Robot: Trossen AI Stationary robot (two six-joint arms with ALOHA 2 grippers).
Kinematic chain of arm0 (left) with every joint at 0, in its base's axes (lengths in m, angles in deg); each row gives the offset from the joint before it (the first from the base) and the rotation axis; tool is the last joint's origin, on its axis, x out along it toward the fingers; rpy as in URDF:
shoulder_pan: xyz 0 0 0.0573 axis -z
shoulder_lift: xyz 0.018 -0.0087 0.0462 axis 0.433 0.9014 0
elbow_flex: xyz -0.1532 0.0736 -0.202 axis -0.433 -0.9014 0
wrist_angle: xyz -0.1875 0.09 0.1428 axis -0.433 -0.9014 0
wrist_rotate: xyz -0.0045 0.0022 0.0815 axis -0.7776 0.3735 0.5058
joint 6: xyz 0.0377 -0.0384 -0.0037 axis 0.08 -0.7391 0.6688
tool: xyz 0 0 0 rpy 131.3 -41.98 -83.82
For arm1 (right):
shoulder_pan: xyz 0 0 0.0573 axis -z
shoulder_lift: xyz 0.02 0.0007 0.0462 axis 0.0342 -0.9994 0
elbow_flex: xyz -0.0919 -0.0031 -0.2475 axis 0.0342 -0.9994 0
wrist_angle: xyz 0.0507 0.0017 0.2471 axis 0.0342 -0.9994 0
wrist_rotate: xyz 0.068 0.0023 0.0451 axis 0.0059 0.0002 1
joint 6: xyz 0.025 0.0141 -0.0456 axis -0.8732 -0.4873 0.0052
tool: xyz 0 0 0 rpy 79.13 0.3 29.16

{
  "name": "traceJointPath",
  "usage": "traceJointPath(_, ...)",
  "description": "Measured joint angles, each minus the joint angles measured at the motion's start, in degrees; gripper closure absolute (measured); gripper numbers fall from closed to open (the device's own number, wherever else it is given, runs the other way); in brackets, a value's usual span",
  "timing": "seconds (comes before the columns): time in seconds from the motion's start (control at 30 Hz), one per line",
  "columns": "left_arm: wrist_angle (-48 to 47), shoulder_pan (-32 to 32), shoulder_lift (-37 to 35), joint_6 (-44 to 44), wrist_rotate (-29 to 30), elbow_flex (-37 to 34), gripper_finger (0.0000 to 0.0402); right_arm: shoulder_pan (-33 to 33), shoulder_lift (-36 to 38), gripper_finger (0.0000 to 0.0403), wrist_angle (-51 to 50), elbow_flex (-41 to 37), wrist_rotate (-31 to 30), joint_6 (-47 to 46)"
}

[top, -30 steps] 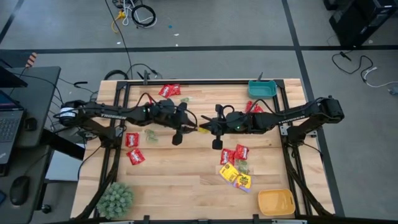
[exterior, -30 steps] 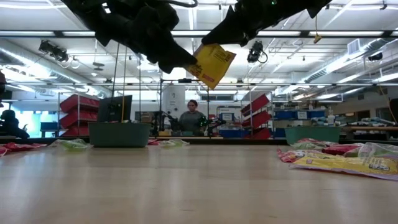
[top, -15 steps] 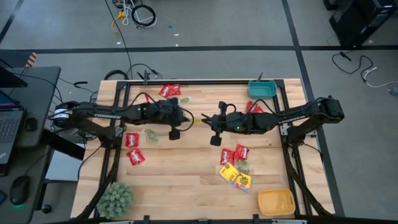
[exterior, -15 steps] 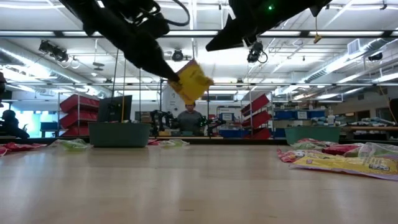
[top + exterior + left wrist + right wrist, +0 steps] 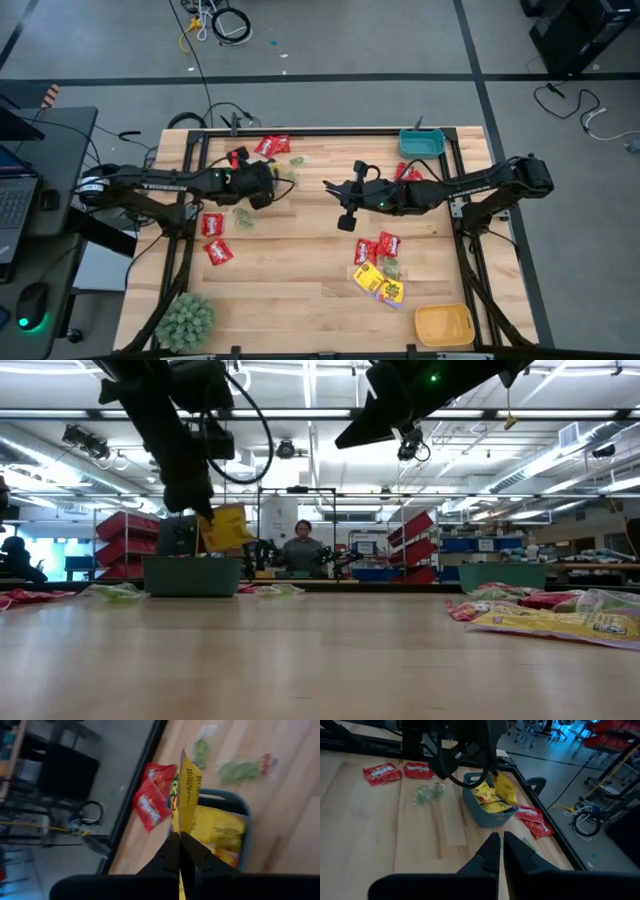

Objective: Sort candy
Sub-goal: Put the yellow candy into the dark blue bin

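Note:
My left gripper (image 5: 179, 851) is shut on a yellow candy packet (image 5: 187, 785), which also shows in the low view (image 5: 224, 528). It hovers over a teal bin (image 5: 479, 813) near the table's far left that holds more yellow packets (image 5: 220, 827). My right gripper (image 5: 500, 846) hangs shut and empty above the table's middle (image 5: 330, 187), pointing toward that bin. Red packets (image 5: 272, 145) lie at the far edge and on the left (image 5: 212, 225). Pale green packets (image 5: 243, 215) lie near the bin. A mixed pile (image 5: 378, 268) lies near the right. My left gripper pinches the yellow packet between its two fingers by one edge (image 5: 179, 829), coming at it from above. The packet hangs below the fingers (image 5: 205, 510), tilted and lifted clear, just above the teal bin's rim (image 5: 246, 818).
A second teal bin (image 5: 422, 142) stands at the far right corner and a yellow-orange bin (image 5: 443, 325) at the near right. A fuzzy green plant (image 5: 185, 318) sits at the near left. Bare wood lies between the arms and the near edge. A person (image 5: 303, 550) stands beyond the table.
My left gripper has carried the yellow packet from the table's middle toward the left and down, to just above the teal bin; the packet left the right gripper's side. My right gripper has stayed about the middle, drawing slightly toward the far edge.

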Motion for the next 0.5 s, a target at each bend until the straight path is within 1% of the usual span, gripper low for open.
traceJointPath(0.1, 0.15, -0.36, 1.34, -0.07, 0.65, -0.49, 0.0401, 0.0, 0.0, 0.0393, -0.02, 0.0, 0.0, 0.12)
traceJointPath(0.23, 1.24, -1.84, 3.23, -0.4, 0.68, -2.84, 0.0401, 0.0, 0.0, 0.0391, -0.31, 0.0, 0.0, 0.17)
traceJointPath(0.37, 2.98, -3.27, 3.72, -1.06, 0.68, -4.43, 0.0401, 0.0, 0.0, 0.0393, -0.39, 0.0, 0.0, 0.24)
traceJointPath(0.5, 2.57, -3.48, 3.76, -1.16, -1.17, -4.57, 0.0401, 0.0, 0.0, 0.0393, -0.45, 0.0, 0.0, 0.83)
